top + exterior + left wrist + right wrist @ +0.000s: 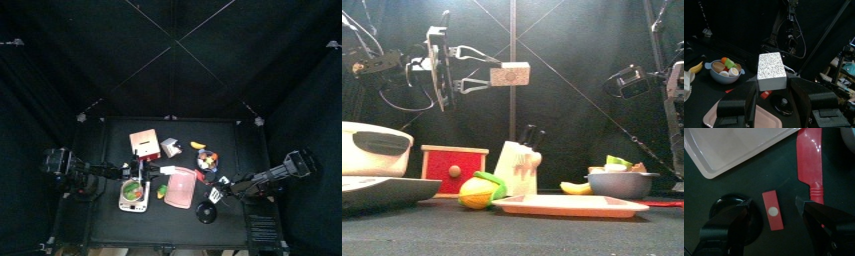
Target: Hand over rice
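Left jaws around unlabelled speckled rice block (771,71)

Pink tray (569,206) beside white knife block (517,167), red drawer box (454,168), grey bowl (620,183) of toy food

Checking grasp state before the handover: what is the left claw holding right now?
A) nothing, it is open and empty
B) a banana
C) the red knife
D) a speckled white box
D: in the left wrist view the left claw is shut on the speckled white box, lifted above the table, and the front view shows the same box up in the air.
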You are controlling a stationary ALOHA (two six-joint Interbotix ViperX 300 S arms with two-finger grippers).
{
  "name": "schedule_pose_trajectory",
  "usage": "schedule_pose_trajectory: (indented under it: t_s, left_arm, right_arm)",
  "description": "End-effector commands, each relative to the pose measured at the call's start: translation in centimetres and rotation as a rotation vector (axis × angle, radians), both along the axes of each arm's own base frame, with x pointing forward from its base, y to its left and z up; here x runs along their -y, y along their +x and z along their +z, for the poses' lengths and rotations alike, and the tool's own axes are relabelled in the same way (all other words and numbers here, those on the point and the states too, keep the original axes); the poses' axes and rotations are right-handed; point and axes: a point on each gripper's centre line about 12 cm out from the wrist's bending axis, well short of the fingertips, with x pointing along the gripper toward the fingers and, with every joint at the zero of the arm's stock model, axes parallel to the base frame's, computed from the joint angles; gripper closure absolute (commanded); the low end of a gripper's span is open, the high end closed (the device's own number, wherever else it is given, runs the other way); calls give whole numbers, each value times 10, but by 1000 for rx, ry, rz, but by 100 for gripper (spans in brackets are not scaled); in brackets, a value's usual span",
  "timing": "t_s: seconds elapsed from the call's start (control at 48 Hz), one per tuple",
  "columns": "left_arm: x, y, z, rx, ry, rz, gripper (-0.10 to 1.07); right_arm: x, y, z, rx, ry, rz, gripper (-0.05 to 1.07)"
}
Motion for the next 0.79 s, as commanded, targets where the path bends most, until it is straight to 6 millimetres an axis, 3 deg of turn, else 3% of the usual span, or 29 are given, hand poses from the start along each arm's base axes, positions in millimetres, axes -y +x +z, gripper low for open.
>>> schedule_pose_trajectory:
  t_s: [0.0,0.271,0.438,0.646,0.771]
  left_arm:
    - [0,1,7,24,4,0,32]
    - [1,6,-8,-49,21,-19,32]
    - [9,20,-22,-175,77,-87,32]
    - [3,43,-11,-213,-8,-39,32]
    - [-2,52,-4,-188,-148,37,32]
  right_arm:
    - [-1,9,12,47,-15,23,5]
    - [5,45,60,245,-248,190,5]
    - [10,61,87,344,-416,273,5]
    - [19,73,91,339,-558,308,5]
    - [16,83,88,332,-626,359,5]
